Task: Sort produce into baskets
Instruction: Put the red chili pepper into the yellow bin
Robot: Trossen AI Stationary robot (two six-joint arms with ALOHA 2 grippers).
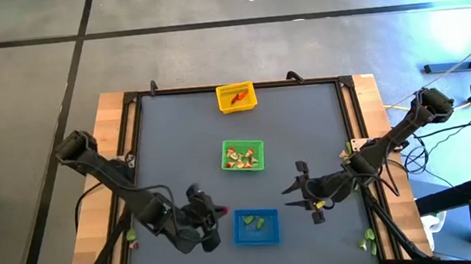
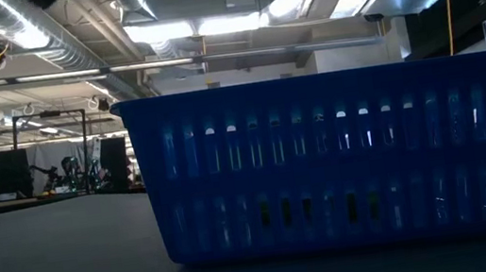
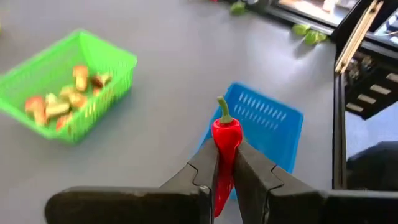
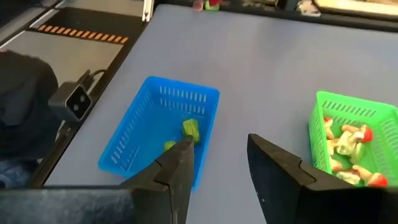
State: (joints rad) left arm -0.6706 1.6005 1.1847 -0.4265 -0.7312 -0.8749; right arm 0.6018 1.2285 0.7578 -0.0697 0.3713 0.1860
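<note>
Left claw pinches a red chili pepper beside the blue basket.

In the high view, the left gripper [image 1: 211, 214] is held above the table just left of the blue basket, fingers pressed onto a small glossy red chili pepper [image 3: 225, 144] with a green stem, its long axis running along the fingers. The yellow basket [image 1: 236, 97], already holding red pieces, lies at about one o'clock, well apart. The right gripper [image 1: 302, 197] waits at three o'clock of the blue basket [image 1: 256, 227], spread and empty.

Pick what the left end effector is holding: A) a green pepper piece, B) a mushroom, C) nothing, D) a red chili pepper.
D: in the left wrist view the left end effector is shut on a red chili pepper with a green stem, held upright near the blue basket.
</note>
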